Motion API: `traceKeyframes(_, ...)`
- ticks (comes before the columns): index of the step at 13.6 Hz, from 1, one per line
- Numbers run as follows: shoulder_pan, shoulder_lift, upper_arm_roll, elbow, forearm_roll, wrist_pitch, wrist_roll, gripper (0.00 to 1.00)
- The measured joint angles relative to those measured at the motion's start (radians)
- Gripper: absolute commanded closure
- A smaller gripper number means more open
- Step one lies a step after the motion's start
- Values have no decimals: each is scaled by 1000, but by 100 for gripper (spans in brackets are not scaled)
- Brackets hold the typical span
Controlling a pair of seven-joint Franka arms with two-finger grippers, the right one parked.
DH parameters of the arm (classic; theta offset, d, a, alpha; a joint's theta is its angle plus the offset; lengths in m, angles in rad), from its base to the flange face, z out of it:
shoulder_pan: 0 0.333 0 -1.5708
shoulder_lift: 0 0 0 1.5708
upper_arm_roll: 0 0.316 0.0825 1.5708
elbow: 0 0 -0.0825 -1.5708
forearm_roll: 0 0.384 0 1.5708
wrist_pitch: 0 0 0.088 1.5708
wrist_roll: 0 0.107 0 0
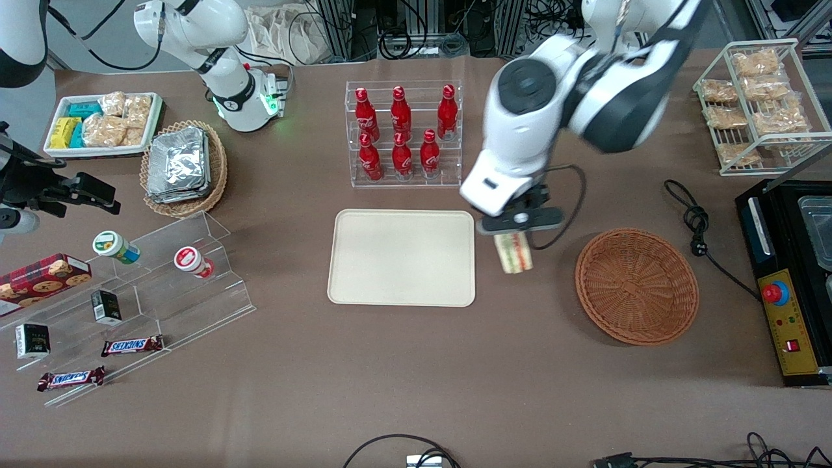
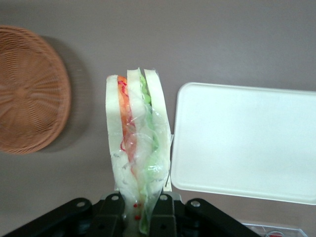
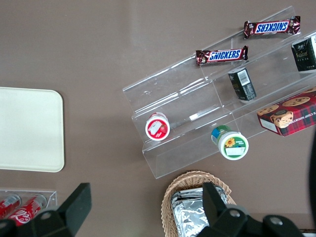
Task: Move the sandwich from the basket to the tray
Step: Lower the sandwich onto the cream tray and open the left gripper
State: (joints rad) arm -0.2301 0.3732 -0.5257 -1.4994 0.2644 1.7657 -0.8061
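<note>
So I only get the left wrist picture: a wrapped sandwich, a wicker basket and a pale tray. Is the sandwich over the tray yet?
Observer: Not yet. In the front view the sandwich hangs from the end effector over bare table, between the basket and the tray, close beside the tray's edge.
Visitor: Is anything left in the basket?
Observer: No, the front view shows its whole inside, and it holds nothing.
Visitor: And what else is near the tray?
Observer: A clear rack of red cola bottles stands farther from the front camera than the tray.
</note>
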Motion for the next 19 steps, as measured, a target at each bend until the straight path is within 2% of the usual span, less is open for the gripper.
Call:
traceKeyframes(3, -64, 151, 1, 2, 62, 151, -16, 100)
traceKeyframes(6, -70, 279, 4, 3, 88, 288, -17, 99)
traceKeyframes(7, -71, 307, 4, 4, 98, 312, -17, 95)
traceKeyframes(9, -79, 341, 3, 6, 122, 322, -17, 89)
traceKeyframes(12, -111, 371, 3, -1, 175, 330, -28, 88)
traceKeyframes(14, -120, 378, 3, -20, 185, 337, -33, 84)
traceKeyframes(15, -121, 380, 4, -30, 186, 341, -33, 79)
traceKeyframes(16, -121, 380, 7, -40, 186, 348, -34, 62)
traceKeyframes(17, -120, 380, 10, -49, 186, 358, -34, 39)
traceKeyframes(18, -120, 380, 13, -55, 186, 364, -34, 11)
traceKeyframes(19, -120, 380, 15, -58, 186, 367, -34, 0)
